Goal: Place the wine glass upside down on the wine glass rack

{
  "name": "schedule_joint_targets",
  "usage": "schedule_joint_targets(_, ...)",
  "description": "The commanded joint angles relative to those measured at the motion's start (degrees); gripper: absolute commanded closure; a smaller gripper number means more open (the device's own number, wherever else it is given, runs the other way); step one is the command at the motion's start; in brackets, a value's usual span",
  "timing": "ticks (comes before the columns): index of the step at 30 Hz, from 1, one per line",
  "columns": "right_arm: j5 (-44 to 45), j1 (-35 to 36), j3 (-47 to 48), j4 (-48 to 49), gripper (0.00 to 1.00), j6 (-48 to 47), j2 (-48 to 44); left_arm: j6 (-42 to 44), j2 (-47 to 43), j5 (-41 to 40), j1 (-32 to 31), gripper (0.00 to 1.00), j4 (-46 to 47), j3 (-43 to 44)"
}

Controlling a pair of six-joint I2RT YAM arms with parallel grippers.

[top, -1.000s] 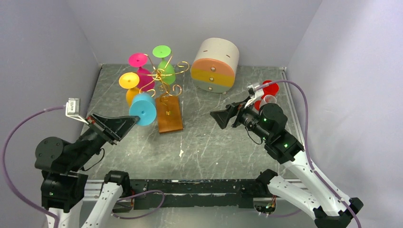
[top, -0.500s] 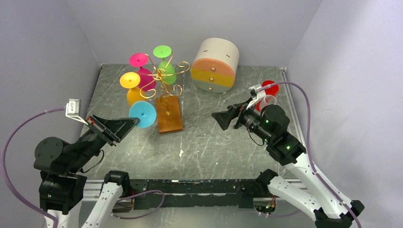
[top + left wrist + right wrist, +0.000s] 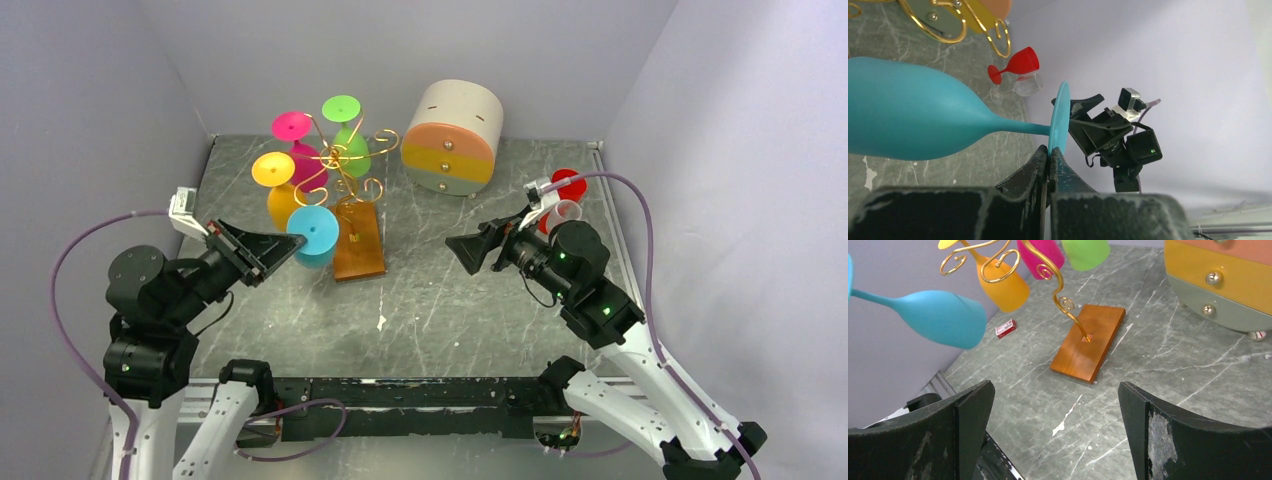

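Shifted up-frame: my left gripper (image 3: 297, 244) — pinching the wine glass (image 3: 318, 235) by its foot — now sits beside the wine glass rack (image 3: 335, 160); I judge the stem must enter a free scroll squarely.

Bright, even light, soft shadows, faint sheen on the table (image 3: 430, 300), close left fingers (image 3: 1023, 176) slightly blurred

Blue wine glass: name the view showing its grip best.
Left wrist: left fingers pinch the blue wine glass by its foot rim. Top external shows the foot near them; right wrist shows only bowl and stem.
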Motion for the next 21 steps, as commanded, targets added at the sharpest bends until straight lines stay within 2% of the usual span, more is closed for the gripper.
schedule_joint_targets(1, 1.1, 0.3, 0.3, 0.6, 0.00, -0.7, -1.1, -2.9, 1.6, 0.7, 0.6, 0.93, 4.6, -1.8)
schedule_joint_targets(21, 2.2, 0.3, 0.1, 0.0, 0.00, -0.8, -2.7, -8.6, 11.1, 1.0, 0.6, 0.93, 17.0, -3.9)
